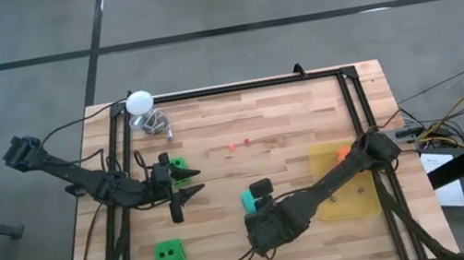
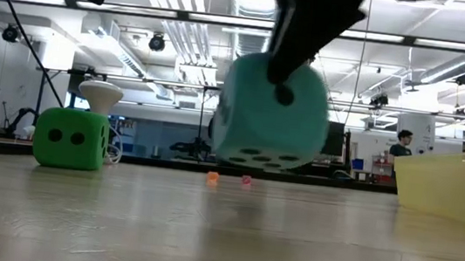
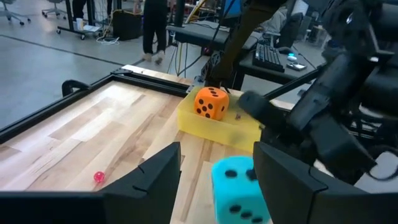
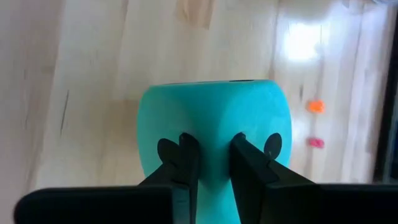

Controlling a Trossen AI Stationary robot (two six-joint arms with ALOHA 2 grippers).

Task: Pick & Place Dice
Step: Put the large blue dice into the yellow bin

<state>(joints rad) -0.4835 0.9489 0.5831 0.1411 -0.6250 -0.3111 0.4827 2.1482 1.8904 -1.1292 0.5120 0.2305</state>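
The teal die point(image 2: 274, 113) is hanging clear above the bench point(image 1: 264, 157), pinched and dented by the right claw point(image 4: 210, 163) near mid-bench, with bare wood showing beneath it. The orange die point(image 3: 211, 102) is sitting in the yellow tray point(image 1: 347, 194) by the right edge. The left claw point(image 1: 186, 183) is hovering spread beside one green die point(image 1: 179, 164), the other green die point(image 1: 170, 255) lying near the front edge.

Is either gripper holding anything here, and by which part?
The right gripper pinches a fold of the soft teal die's face, lifted off the table; the left gripper holds nothing.

Bright overhead ceiling lights, window glare on wood, near teal die point(image 2: 271, 111) blurred
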